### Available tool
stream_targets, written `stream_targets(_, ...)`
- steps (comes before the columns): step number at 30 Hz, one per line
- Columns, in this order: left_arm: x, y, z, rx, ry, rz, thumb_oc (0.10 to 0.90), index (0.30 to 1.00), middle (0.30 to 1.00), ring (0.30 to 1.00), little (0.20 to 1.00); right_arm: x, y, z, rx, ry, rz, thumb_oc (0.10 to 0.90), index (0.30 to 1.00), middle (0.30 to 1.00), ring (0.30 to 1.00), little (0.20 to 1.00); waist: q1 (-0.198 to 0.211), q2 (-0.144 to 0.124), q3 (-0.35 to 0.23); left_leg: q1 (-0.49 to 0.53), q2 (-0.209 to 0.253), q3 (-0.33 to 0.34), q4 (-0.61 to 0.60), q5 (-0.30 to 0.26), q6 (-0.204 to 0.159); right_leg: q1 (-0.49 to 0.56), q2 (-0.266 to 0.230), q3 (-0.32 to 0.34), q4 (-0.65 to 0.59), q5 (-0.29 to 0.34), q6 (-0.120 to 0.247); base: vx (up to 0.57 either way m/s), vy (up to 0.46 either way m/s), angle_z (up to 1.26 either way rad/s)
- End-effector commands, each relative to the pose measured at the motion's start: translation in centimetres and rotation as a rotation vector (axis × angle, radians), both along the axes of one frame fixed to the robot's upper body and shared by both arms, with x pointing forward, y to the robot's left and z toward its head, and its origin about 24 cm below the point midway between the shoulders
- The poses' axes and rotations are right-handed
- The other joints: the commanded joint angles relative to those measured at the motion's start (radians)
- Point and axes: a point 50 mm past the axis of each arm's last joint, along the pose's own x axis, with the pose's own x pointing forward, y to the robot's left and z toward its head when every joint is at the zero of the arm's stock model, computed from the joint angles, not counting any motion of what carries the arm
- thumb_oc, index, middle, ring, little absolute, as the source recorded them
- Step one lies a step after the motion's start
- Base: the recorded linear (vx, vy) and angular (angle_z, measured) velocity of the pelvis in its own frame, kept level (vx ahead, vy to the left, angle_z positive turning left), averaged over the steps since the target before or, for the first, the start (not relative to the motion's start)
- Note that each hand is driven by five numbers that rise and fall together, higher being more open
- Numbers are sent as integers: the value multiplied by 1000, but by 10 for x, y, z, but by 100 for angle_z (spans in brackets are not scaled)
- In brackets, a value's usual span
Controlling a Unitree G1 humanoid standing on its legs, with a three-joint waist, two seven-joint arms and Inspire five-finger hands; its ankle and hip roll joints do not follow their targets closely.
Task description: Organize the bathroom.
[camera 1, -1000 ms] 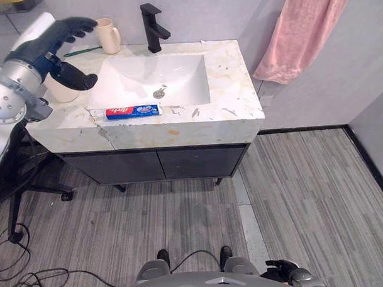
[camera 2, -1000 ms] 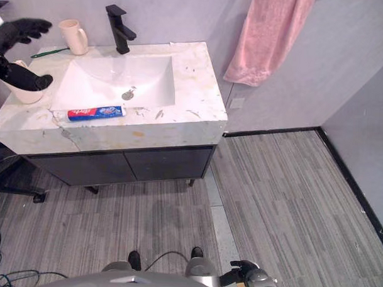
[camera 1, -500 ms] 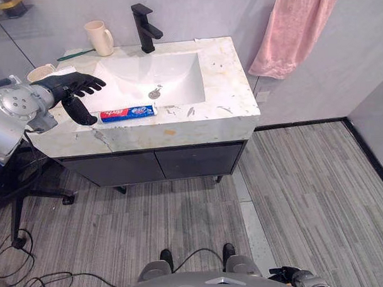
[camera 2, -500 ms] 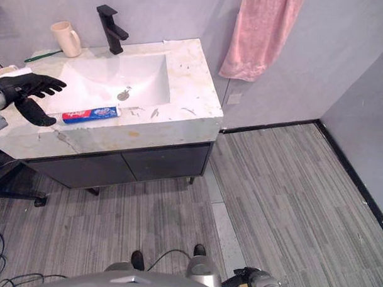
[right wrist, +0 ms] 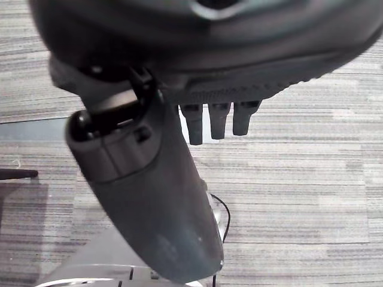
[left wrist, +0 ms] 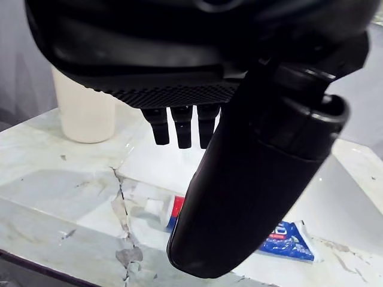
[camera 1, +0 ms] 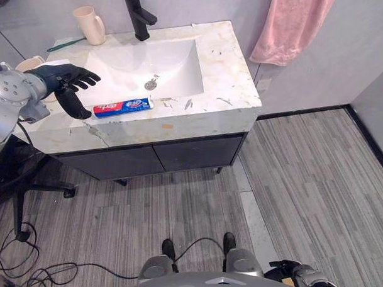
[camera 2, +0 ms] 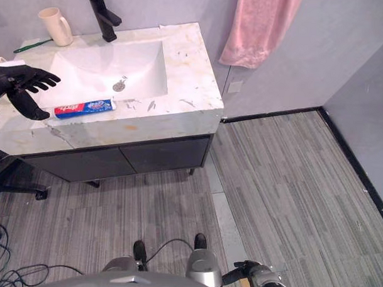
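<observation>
A red, white and blue toothpaste tube (camera 1: 122, 107) lies flat on the marble counter (camera 1: 231, 88), along the front rim of the white sink (camera 1: 150, 66). My left hand (camera 1: 60, 82) hovers just left of the tube's cap end, open, fingers spread toward the basin and thumb pointing down. In the left wrist view the tube (left wrist: 287, 234) lies past the thumb (left wrist: 251, 179), apart from it. A cream cup (left wrist: 87, 113) stands behind the hand at the counter's left edge. A beige mug (camera 1: 89, 23) and a green toothbrush (camera 1: 66, 44) sit at the back left. My right hand (right wrist: 209, 48) hangs open low over the floor.
A black faucet (camera 1: 138, 12) stands behind the basin. A pink towel (camera 1: 290, 27) hangs on the wall to the right. Dark cabinet doors (camera 1: 159, 158) sit under the counter, and a black chair base (camera 1: 26, 188) stands on the striped floor at its left.
My left hand has come away from the cream cup, lowered and moved toward the toothpaste's cap end. The whole view has shifted as the camera moved.
</observation>
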Motion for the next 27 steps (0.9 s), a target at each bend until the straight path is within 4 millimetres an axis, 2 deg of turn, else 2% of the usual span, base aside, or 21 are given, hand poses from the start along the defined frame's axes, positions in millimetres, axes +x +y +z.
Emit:
stream_targets(1,-16,18,69,127,-202,89,800,900,900,900,900,-6,-34,12,-72,9,-65,800,900,900,900,900,-15,23,-34,-29,60,29,153,-120,31,-59,-78,54,81,-106,76,0,0,0)
stream_targets(9,-17,22,66,130,-183,97,800,900,900,900,900,-5,-37,13,-81,-2,-69,800,900,900,900,900,-21,29,-20,-37,59,30,157,-120,31,-67,-81,57,88,-108,76,0,0,0)
stream_targets(27,-18,31,42,94,-107,125,800,900,900,900,900,0,-50,21,-110,-40,-91,800,900,900,900,900,-38,64,29,-57,49,30,176,-120,30,-90,-95,71,116,-116,69,-4,8,-1)
